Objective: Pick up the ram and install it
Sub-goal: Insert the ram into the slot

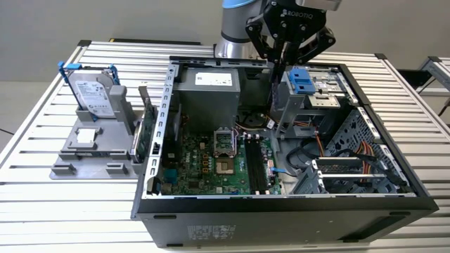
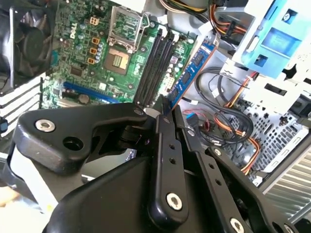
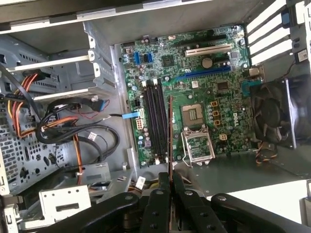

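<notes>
The gripper [image 1: 283, 59] is clenched on the ram [image 1: 281, 89], pinching one end of the stick so that its length hangs out beyond the fingertips. In the second wrist view the ram [image 2: 191, 74] shows its blue face and a row of black chips. In the first wrist view it is edge-on, a thin line over the motherboard [image 3: 204, 97].

Taking the exterior view as a dial centred on the memory slots [image 1: 256, 164], the gripper hangs at about one o'clock from them, above the open computer case [image 1: 281, 205]. The CPU socket [image 1: 223, 153] lies at about nine o'clock. The ram is apart from the board and not seated in any slot.

The step in hand looks like carrying the stick to the slots [image 3: 155, 121]. Doing it well probably depends on three things:
- Keep the ram's long edge parallel to the chosen slot and its face upright.
- Keep it clear of the orange and black cables [image 3: 63, 131] beside the board.
- Hold it firmly, since a stick gripped at one end could pivot under a side load.

Whether the slot latches stand open cannot be told.
</notes>
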Controlling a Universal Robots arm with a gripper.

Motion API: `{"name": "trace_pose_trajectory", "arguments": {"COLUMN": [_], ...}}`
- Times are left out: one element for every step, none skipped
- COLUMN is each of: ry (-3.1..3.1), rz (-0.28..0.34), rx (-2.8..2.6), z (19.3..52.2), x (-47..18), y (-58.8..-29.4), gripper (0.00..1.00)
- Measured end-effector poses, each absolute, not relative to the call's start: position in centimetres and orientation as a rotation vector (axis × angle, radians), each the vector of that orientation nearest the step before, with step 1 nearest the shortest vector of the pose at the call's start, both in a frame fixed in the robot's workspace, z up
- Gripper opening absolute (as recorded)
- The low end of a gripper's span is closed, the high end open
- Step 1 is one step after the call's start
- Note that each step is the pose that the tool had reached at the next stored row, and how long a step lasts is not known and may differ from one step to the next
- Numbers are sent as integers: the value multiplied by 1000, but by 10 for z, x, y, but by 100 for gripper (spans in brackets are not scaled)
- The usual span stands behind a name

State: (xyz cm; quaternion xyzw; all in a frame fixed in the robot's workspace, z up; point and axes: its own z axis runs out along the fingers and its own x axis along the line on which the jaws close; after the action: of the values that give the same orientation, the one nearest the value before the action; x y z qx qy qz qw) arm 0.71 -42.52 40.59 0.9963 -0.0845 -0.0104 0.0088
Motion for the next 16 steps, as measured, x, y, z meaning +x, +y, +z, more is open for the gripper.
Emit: {"name": "trace_pose_trajectory", "arguments": {"ry": [-253, -243, -232, -222, -211, -201, -190, -180, -170, -160, -149, -138, -129, -118, -108, -97], "rz": [-33, -32, -32, -32, -32, -32, -32, -32, -32, -32, -32, -31, -31, -31, -31, -31], "rx": [3113, 3114, 3115, 3116, 3116, 3117, 3118, 3118, 3119, 3119, 3120, 3120, 3120, 3121, 3121, 3121], "z": [406, 406, 406, 406, 406, 406, 406, 406, 406, 406, 406, 406, 406, 406, 406, 406], "x": [7, 7, 7, 7, 7, 7, 7, 7, 7, 7, 7, 7, 7, 7, 7, 7], "y": [-425, -425, -425, -425, -425, -425, -425, -425, -425, -425, -425, -425, -425, -425, -425, -425], "gripper": [0, 0, 0, 0, 0, 0, 0, 0, 0, 0, 0, 0, 0, 0, 0, 0]}}
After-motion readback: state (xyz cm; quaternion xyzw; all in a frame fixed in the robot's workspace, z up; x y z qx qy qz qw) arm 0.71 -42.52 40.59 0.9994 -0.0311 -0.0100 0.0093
